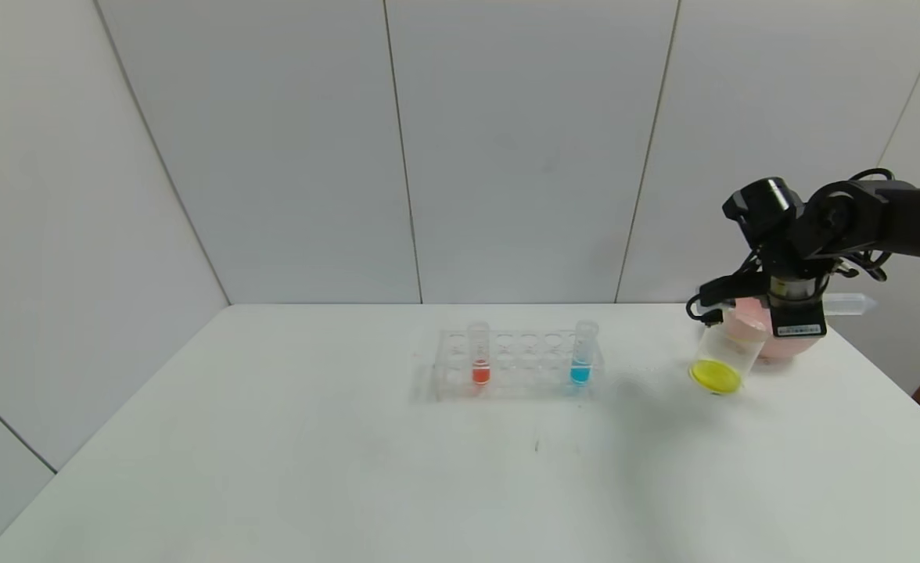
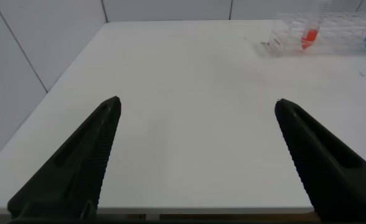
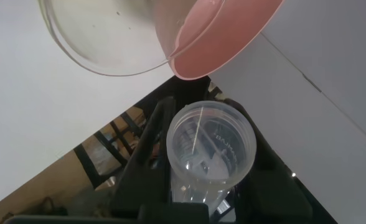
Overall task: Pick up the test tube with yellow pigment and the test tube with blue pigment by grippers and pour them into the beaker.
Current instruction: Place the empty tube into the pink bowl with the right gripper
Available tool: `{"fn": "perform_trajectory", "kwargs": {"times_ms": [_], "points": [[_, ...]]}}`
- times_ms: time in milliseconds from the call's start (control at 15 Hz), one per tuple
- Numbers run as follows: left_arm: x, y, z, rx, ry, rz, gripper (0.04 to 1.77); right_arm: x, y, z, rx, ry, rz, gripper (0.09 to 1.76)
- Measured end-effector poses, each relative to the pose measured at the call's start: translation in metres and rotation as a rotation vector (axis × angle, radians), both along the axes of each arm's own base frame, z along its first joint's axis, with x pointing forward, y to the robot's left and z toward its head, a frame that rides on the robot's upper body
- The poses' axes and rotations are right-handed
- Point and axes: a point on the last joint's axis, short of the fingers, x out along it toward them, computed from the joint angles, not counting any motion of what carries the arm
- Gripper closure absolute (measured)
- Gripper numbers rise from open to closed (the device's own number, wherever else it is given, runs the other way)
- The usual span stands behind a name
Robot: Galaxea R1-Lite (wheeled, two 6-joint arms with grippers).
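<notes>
My right gripper (image 1: 800, 306) is shut on the test tube with yellow pigment (image 1: 847, 303), holding it roughly level just above and behind the beaker (image 1: 722, 356). In the right wrist view the tube (image 3: 211, 146) sits between the black fingers (image 3: 152, 146) and looks clear. Yellow liquid lies in the bottom of the beaker, whose rim also shows in the right wrist view (image 3: 102, 37). The test tube with blue pigment (image 1: 583, 352) stands upright in the rack (image 1: 530, 367). My left gripper (image 2: 197, 101) is open and empty over the near left of the table.
A tube with orange-red liquid (image 1: 479, 353) stands at the rack's left end. A pink bowl (image 1: 781, 344) sits right behind the beaker, under my right wrist. The table's right edge is close to the beaker. The left wrist view shows the rack (image 2: 338, 34) far off.
</notes>
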Motion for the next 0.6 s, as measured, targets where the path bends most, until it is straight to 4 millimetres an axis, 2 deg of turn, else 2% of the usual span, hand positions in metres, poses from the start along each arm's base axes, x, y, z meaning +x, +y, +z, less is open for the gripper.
{"fn": "perform_trajectory", "kwargs": {"times_ms": [467,600], "points": [[0.0000,0.0000,0.0000,0.000,0.000,0.000,0.05,-0.0013,0.0011,0.0027,0.003,-0.011,-0.003,1.25],[0.0000,0.0000,0.0000,0.000,0.000,0.000,0.05,-0.0019,-0.0038,0.0062,0.004,-0.024,-0.014,1.25]]}}
